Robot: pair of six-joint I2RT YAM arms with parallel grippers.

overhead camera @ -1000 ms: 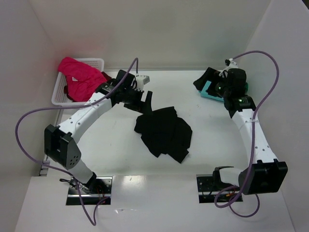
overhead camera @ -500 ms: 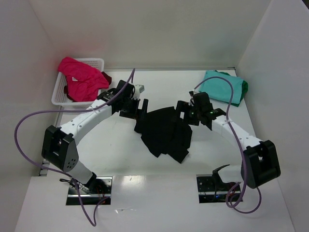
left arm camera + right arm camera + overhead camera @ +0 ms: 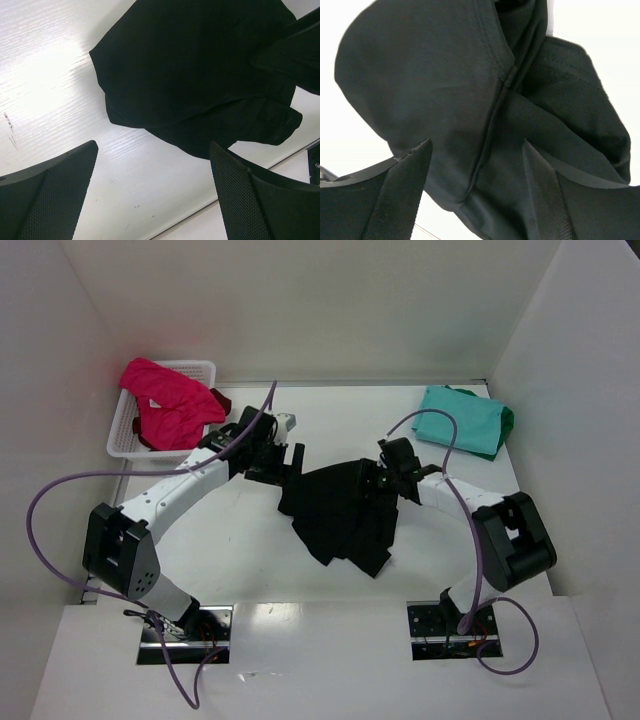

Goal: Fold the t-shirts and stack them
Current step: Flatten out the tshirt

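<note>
A crumpled black t-shirt (image 3: 340,515) lies mid-table; it also fills the left wrist view (image 3: 200,75) and the right wrist view (image 3: 445,85). My left gripper (image 3: 288,466) is open just left of the shirt's upper left edge, over bare table (image 3: 150,170). My right gripper (image 3: 385,480) is open at the shirt's upper right edge, its jaws spread over the cloth (image 3: 475,170). A folded teal t-shirt (image 3: 462,420) lies at the back right with green cloth (image 3: 507,420) at its right edge. A magenta-pink t-shirt (image 3: 165,400) sits in the white basket (image 3: 122,440), with dark red cloth (image 3: 222,400) beside it.
White walls close the table at the back, left and right. The basket stands against the left wall. The arm bases (image 3: 180,625) sit at the near edge.
My right arm has swung from the teal shirt at the back right down to the black shirt's right edge. My left gripper has dropped slightly toward the shirt's left edge.
</note>
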